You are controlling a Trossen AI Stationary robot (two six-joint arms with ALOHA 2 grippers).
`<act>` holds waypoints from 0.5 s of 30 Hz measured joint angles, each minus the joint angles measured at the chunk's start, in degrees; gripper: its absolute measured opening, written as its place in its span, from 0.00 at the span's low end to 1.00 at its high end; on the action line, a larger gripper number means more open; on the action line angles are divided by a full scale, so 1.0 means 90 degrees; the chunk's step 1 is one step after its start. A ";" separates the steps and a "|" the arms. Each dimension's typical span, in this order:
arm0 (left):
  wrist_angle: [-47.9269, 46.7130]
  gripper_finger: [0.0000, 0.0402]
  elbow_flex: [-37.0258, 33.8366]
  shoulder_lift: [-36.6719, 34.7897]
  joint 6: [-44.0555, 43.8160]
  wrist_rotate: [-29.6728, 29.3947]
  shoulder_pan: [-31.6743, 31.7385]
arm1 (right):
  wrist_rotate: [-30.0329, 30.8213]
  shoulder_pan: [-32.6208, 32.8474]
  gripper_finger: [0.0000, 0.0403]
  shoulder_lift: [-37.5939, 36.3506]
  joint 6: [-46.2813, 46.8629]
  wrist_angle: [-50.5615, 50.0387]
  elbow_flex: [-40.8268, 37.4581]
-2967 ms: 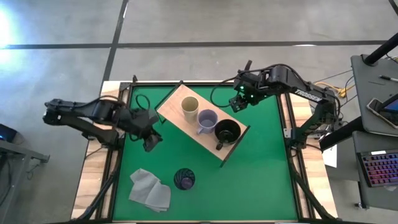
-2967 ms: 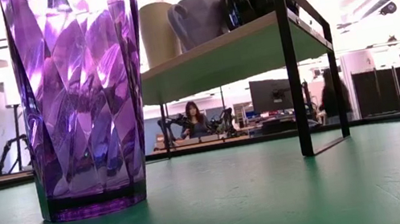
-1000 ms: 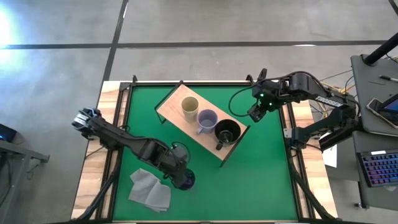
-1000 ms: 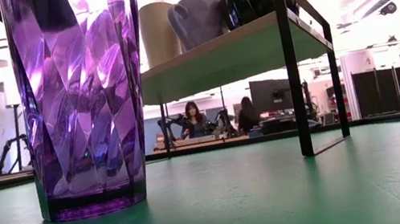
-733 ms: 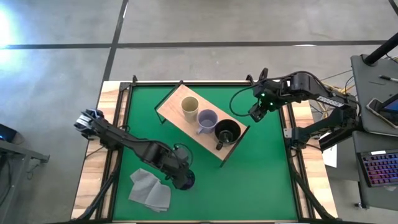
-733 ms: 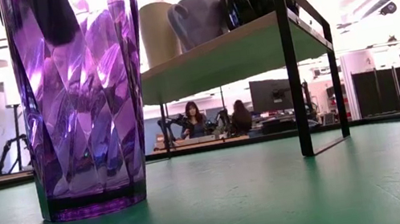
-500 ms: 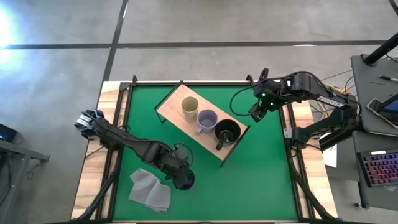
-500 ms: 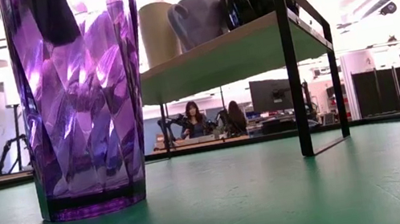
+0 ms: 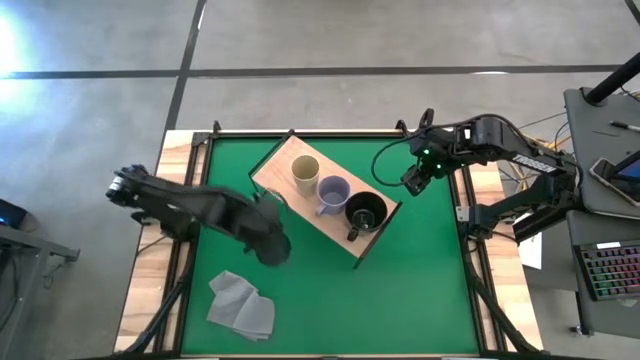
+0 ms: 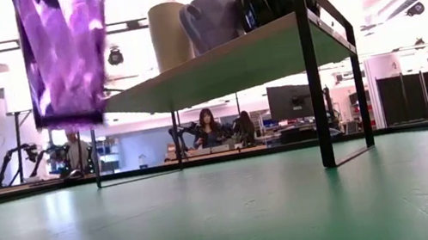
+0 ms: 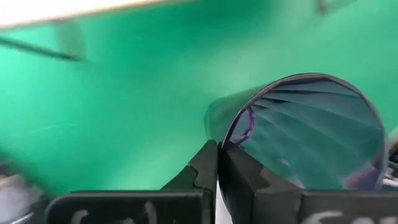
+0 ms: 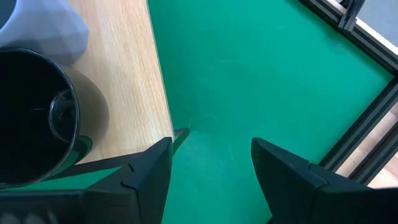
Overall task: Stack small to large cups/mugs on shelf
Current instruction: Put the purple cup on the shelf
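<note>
Purple faceted plastic tumbler [image 10: 64, 58] is hanging clear of the green table mat [image 9: 400, 290], its base in the air at about the height of the shelf board in the low view. The left gripper [image 11: 217, 163] is pinching the tumbler's rim between its two dark fingers, one inside the wall and one outside, as the left wrist view is showing. From above, that arm is reaching across the mat's left part, just beside the near-left end of the long light-wood shelf on its thin black frame [image 9: 285, 180]. On the shelf three vessels are standing in a row: a cream-tan cup [image 9: 305, 174], a lavender-grey handled mug [image 9: 332, 193] and a black mug [image 9: 365, 211]. The right gripper [image 12: 211, 155] is hovering beside the shelf's far-right end, its fingers spread apart and gripping nothing. A folded grey cloth [image 9: 241, 305] is lying on the mat's near-left corner.
</note>
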 joint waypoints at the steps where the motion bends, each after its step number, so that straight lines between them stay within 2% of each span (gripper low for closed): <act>1: -0.0450 0.00 0.0220 -0.0104 -0.0003 -0.0114 0.0112 | 0.0000 0.0000 0.53 -0.0007 0.0000 0.0009 0.0000; 3: -0.0930 0.00 0.0615 -0.0293 0.0001 -0.0351 0.0339 | 0.0062 0.0000 0.53 -0.0012 0.0000 0.0012 0.0000; 7: -0.0818 0.00 0.0938 -0.0824 0.0199 -0.0706 0.0899 | 0.0341 0.0000 0.53 -0.0005 0.0001 0.0029 0.0000; 12: -0.0874 0.00 0.0955 -0.1382 0.0832 -0.1369 0.1924 | 0.0345 0.0000 0.53 0.0000 0.0029 0.0182 0.0000; 15: -0.0881 0.00 0.0878 -0.1621 0.1345 -0.1334 0.2584 | 0.0347 -0.0017 0.53 -0.0002 0.0159 0.0184 0.0000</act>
